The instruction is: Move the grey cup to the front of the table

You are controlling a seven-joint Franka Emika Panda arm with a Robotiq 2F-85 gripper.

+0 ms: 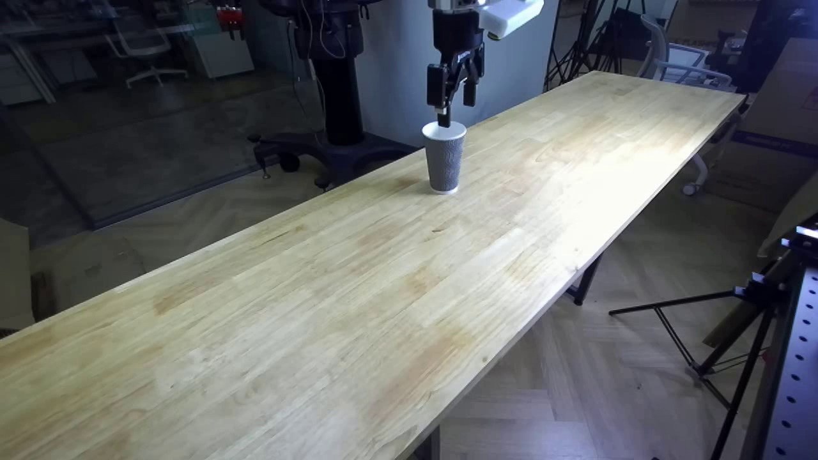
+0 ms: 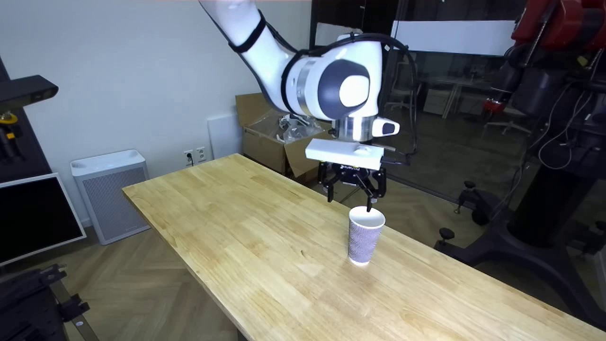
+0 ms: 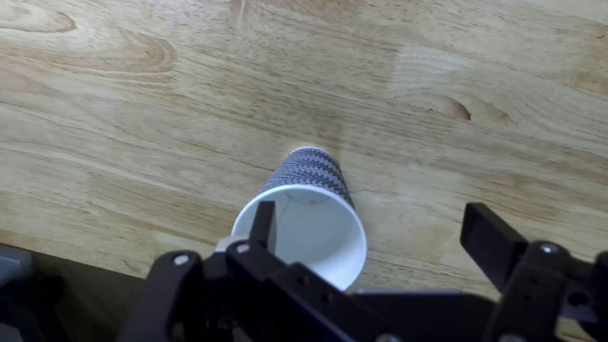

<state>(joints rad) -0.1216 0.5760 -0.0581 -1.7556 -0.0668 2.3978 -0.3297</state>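
The cup (image 2: 363, 242) stands upright on the bench (image 2: 227, 222), nearer the long edge on the side of the wheeled stand (image 1: 342, 96), and in both exterior views the claw (image 2: 350, 202) points down just above it. Its fingers (image 3: 491, 242) are spread wide: one lies across the cup's white mouth, whether dipping inside I cannot tell; the other hangs outside the rim, over wood.

Remotely I count one table (image 2: 265, 237): on it one grey cup (image 2: 363, 242), above it one two-fingered tool (image 2: 350, 202), near it one air purifier (image 2: 113, 199), beyond it two wall sockets (image 2: 201, 154).
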